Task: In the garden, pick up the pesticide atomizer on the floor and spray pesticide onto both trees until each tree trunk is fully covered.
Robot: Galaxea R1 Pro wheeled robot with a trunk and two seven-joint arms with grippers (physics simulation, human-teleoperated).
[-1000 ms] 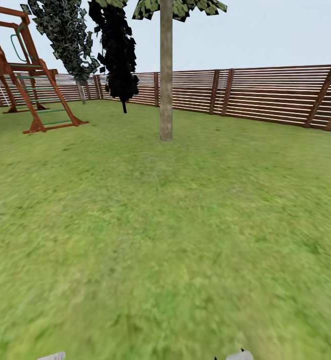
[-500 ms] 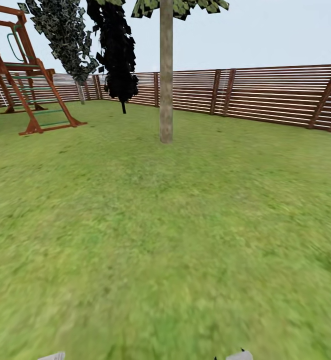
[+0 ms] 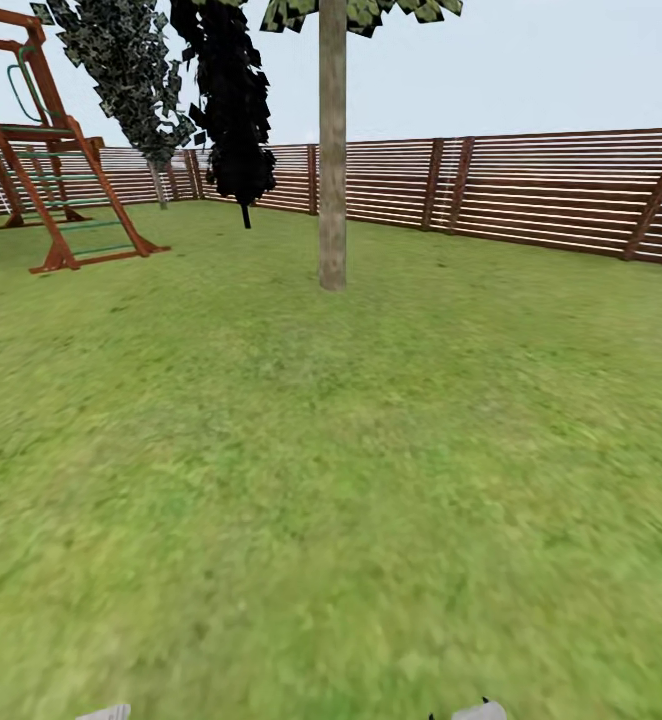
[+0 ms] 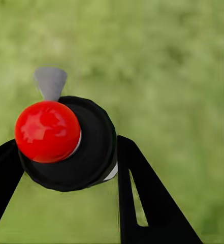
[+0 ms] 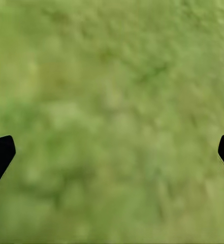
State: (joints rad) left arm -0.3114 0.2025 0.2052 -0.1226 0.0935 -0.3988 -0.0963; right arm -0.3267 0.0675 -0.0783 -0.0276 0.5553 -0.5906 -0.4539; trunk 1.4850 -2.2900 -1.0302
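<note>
Head view: looks forward and slightly down over the lawn [image 3: 331,480], from standing height; a tree trunk [image 3: 332,150] stands upper centre, the wooden fence [image 3: 531,190] crosses the upper frame, a climbing frame [image 3: 41,170] sits upper left.
Left wrist view: faces down along the fingers [image 4: 142,198], very near the pesticide atomizer [image 4: 66,142], blurred grass behind.
Right wrist view: faces down at blurred grass [image 5: 112,112], finger tips at both edges.
Shared: all three see the lawn.

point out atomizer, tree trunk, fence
atomizer [image 4: 47,131]: left wrist view, on its red top.
tree trunk [image 3: 332,160]: head view, mid-height of the pale column.
fence [image 3: 551,190]: head view, on the slats at the right.
</note>
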